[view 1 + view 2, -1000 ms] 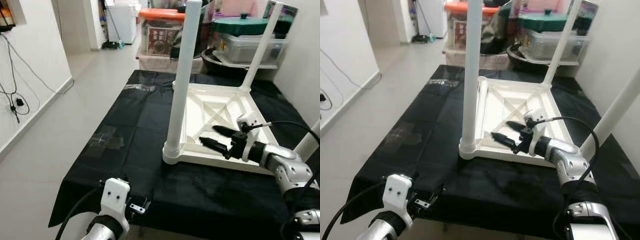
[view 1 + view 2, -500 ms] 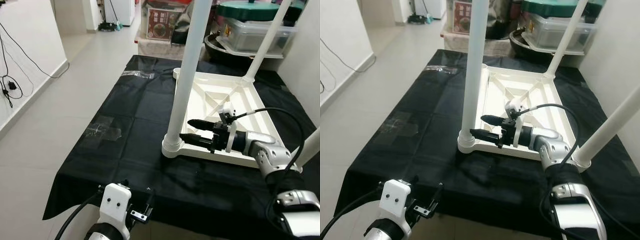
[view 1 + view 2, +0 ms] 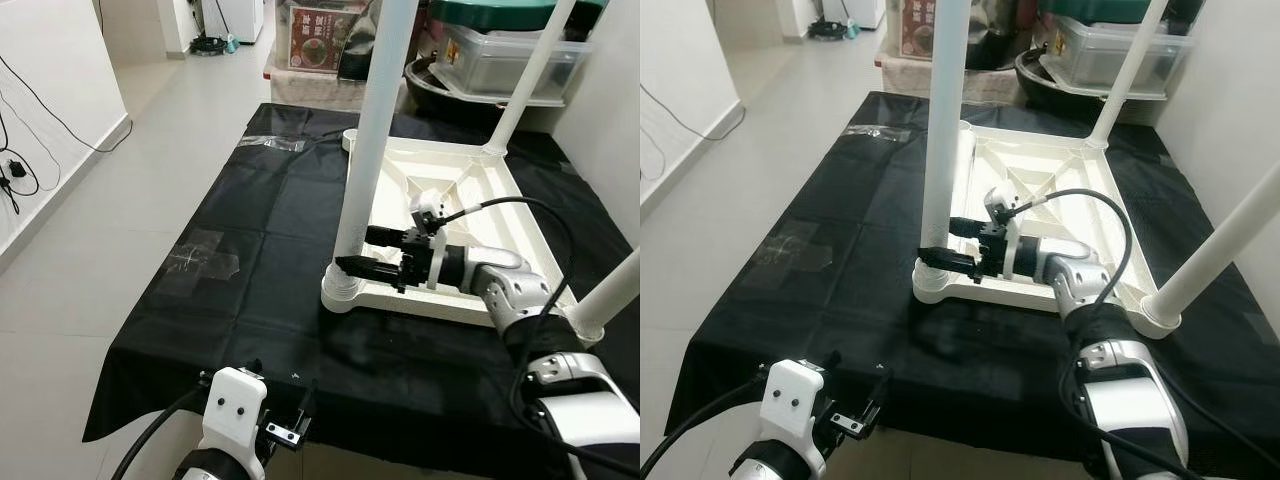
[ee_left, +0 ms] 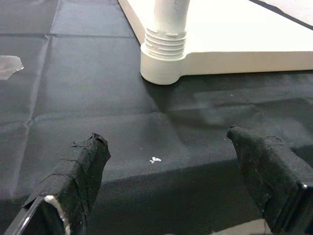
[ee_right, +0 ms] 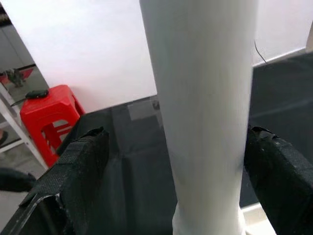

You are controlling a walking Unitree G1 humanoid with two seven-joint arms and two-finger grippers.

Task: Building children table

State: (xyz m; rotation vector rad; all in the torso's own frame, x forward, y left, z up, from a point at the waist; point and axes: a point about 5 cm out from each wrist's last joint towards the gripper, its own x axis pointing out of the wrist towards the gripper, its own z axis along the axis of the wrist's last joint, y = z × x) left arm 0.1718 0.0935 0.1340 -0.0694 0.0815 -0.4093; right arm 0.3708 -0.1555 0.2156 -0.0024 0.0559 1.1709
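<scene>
Your white table top [image 3: 470, 215] lies upside down on the black-covered surface [image 3: 250, 260]. Your right end effector [image 3: 942, 243] has its fingers apart, one on each side of the near leg [image 3: 375, 130]. Your left end effector [image 4: 171, 191] waits low, fingers apart.

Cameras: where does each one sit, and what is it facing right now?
Head views: look down at the upturned white table on the black cloth; both arms show.
Left wrist view: from low at the cloth's near edge, left gripper open, facing the near leg base.
Right wrist view: right gripper open around that leg.
All share this leg.
</scene>
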